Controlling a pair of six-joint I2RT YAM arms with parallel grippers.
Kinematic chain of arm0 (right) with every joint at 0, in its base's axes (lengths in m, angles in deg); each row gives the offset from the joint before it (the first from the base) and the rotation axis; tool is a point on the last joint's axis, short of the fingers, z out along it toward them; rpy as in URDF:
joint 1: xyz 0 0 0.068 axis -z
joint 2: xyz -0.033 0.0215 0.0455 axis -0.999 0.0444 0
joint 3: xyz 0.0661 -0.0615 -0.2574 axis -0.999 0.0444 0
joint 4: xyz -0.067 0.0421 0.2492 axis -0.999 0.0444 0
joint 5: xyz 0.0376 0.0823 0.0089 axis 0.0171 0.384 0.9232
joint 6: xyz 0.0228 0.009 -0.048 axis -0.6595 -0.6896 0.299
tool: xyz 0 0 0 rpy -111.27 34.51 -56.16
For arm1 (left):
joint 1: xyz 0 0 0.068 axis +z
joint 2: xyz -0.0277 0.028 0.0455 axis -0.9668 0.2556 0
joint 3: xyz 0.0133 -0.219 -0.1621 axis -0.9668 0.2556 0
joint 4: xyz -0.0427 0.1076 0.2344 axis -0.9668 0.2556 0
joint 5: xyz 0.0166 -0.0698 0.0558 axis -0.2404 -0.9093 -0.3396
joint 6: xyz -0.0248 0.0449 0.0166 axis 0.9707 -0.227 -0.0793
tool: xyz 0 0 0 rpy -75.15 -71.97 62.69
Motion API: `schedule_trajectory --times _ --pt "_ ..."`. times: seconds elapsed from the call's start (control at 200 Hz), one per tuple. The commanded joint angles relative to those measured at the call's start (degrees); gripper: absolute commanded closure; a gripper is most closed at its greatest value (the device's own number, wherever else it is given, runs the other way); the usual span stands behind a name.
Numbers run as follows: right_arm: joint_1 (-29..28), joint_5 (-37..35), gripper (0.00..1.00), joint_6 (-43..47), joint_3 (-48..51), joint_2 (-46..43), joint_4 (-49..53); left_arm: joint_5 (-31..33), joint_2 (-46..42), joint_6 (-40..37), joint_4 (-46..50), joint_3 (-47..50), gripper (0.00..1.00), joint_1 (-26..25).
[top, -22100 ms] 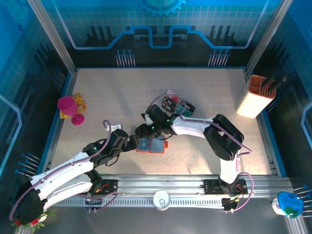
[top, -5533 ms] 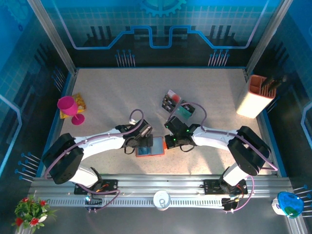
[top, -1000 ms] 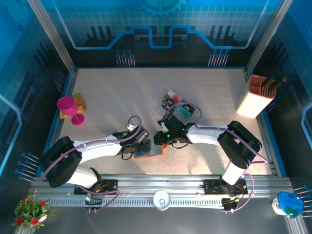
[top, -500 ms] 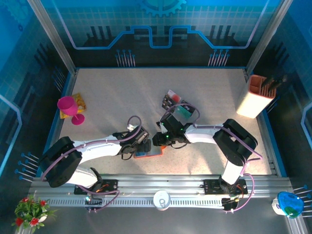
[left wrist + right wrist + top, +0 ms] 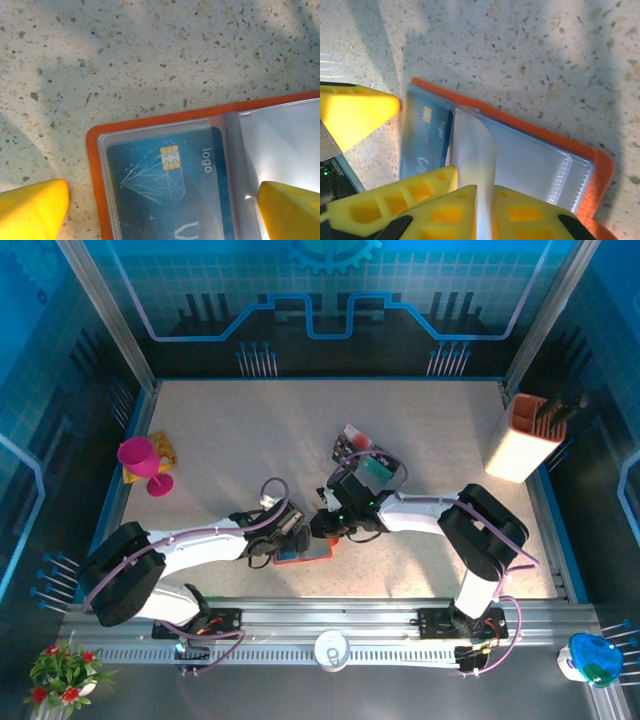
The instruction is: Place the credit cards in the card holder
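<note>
Card holder [image 5: 303, 553] open on table [image 5: 220, 440], front centre; teal card [image 5: 165, 185] already sleeved. Left gripper [image 5: 160, 200] spread wide over left page. Right gripper [image 5: 482, 200] pinching clear sleeve [image 5: 475, 145]. Lift sleeve gently, press holder flat, avoid creasing.

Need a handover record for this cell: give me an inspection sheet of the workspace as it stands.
Surface: speckled table, no spills seen.
Job's things: orange card holder lying open, teal card sleeved; more cards in clear tray.
Clutter: pink goblet, white-and-orange container.
Grippers: left gripper jaws open over holder; right gripper jaws pinching clear sleeve.
Cables: purple cables loop along both arms.
Surroundings: blue panel walls.
</note>
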Motion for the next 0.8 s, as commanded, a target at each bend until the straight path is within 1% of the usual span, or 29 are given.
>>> schedule_trajectory --times 0.0,0.06,0.265,0.37,0.565,0.795 --pt "-0.88 1.95 0.83 -1.01 -1.21 -2.17 -0.68 0.47 -3.37 0.34 1.53 0.31 0.01 -0.32" --pt "-1.17 2.00 0.80 -1.29 -1.31 -2.82 -0.63 1.43 -5.35 0.42 2.69 0.04 0.01 -0.25" --pt "-2.97 2.03 0.54 -2.08 -2.48 -3.73 0.29 5.44 -13.22 1.62 7.21 -0.54 0.01 0.27" --pt "-4.38 1.90 0.46 -2.45 -4.08 -3.04 1.37 5.71 -16.66 2.67 8.67 0.05 0.01 1.73" --pt "-7.43 1.25 0.40 -3.15 -7.97 -0.10 2.50 5.41 -22.81 3.84 10.42 2.14 0.01 5.30" --pt "-9.68 2.00 0.39 -5.03 -13.25 6.71 2.41 6.30 -30.05 5.01 12.93 4.14 0.01 8.03"
